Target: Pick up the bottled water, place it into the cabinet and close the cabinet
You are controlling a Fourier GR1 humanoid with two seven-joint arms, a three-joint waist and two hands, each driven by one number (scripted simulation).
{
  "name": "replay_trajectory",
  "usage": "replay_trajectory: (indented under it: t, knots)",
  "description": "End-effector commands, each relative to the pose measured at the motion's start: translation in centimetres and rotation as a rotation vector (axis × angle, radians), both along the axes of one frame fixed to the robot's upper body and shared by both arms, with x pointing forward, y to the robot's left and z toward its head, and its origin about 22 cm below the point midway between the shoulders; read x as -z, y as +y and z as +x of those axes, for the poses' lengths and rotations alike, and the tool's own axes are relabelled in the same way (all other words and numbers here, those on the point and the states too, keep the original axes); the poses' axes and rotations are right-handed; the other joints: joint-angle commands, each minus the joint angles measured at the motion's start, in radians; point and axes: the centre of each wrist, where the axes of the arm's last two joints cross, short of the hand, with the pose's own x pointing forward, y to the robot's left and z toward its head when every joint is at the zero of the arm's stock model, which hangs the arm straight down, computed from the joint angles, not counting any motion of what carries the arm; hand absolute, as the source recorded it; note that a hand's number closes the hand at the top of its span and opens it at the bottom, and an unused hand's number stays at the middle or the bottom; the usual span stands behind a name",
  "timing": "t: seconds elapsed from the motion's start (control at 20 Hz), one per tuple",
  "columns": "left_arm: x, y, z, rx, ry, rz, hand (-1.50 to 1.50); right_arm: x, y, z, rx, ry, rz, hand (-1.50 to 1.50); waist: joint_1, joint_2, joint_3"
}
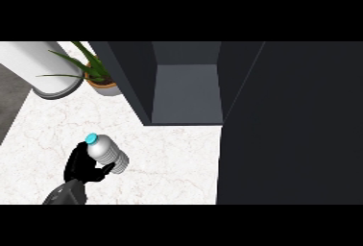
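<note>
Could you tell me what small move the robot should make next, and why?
Probably carry the bottle up and to the right, toward the cabinet. The left hand is curled round it, the cabinet stands open with the shelf bare, and the bottle is short of the opening.

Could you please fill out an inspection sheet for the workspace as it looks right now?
Surface: white marbled counter, bare around the bottle.
Job's things: water bottle with a blue cap, tilted, held in the left hand; dark cabinet open, its door swung out at the right.
Clutter: potted plant and a white cylinder at the far left.
Hands: left hand curled round the bottle; right hand not in view.
Cables: nothing seen.
Surroundings: grey floor at the left edge.
</note>
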Motion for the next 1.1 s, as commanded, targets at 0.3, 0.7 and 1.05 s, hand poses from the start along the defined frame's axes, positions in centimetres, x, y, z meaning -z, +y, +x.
replay_trajectory:
  t: [0.3,0.7,1.05]
  knots:
    - [-0.8,0.5,-0.7,0.006,-0.099,-0.114,1.5,0.0,-0.7,-0.7,-0.003,0.001,-0.018,-1.5,0.009,-0.004,0.001]
    - [-4.0,-1.0,-0.4,0.068,-0.092,-0.075,1.5,-0.3,0.5,0.9,0.0,0.003,-0.011,-1.5,0.017,-0.005,0.002]
    - [-8.6,-7.3,2.1,0.118,-0.144,-0.072,1.5,1.5,1.6,1.4,-0.026,0.015,0.016,-1.5,0.011,-0.003,0.001]
